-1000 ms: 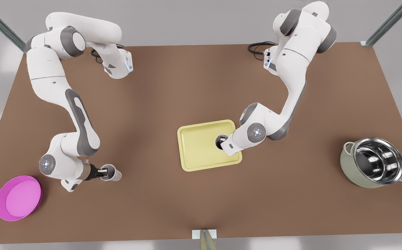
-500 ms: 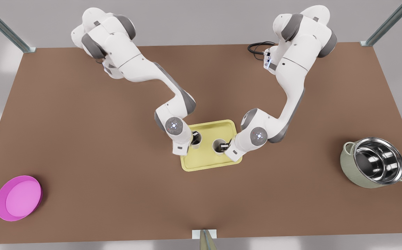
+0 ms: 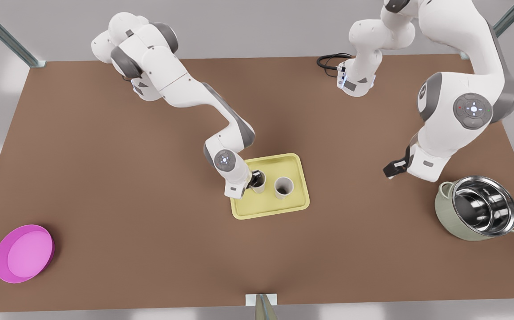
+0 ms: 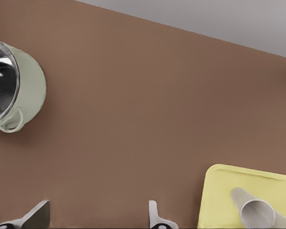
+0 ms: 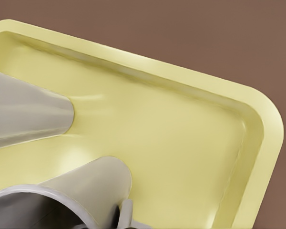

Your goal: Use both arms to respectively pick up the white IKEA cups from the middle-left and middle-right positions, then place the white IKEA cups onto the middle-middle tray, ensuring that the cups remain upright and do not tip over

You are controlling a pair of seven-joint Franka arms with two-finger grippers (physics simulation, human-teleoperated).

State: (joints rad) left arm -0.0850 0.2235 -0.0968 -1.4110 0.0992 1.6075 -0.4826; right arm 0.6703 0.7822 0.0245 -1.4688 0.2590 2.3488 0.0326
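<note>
Two white cups stand upright on the pale yellow tray (image 3: 293,162). My right gripper (image 3: 255,178), on the arm at the front view's left, is shut on the rim of the cup (image 3: 260,184) nearer that side; this held cup (image 5: 86,191) shows with one finger (image 5: 126,214) against its wall. The other cup (image 3: 284,187) stands free beside it, and it is the cup (image 5: 28,114) farther off on the tray (image 5: 181,124). My left gripper (image 3: 392,169) hangs open over bare table near the pot, its fingertips (image 4: 38,214) wide apart, with one cup (image 4: 255,212) on the tray (image 4: 219,191) ahead.
A green steel-lined pot (image 3: 479,209) sits at the front view's right, just below the left arm's wrist, and appears as the pot (image 4: 26,90) in the left wrist view. A round magenta dish (image 3: 23,253) lies at the near left corner.
The right gripper brought its cup from the table's left side onto the tray. The left gripper let go of its cup and pulled away toward the pot.
</note>
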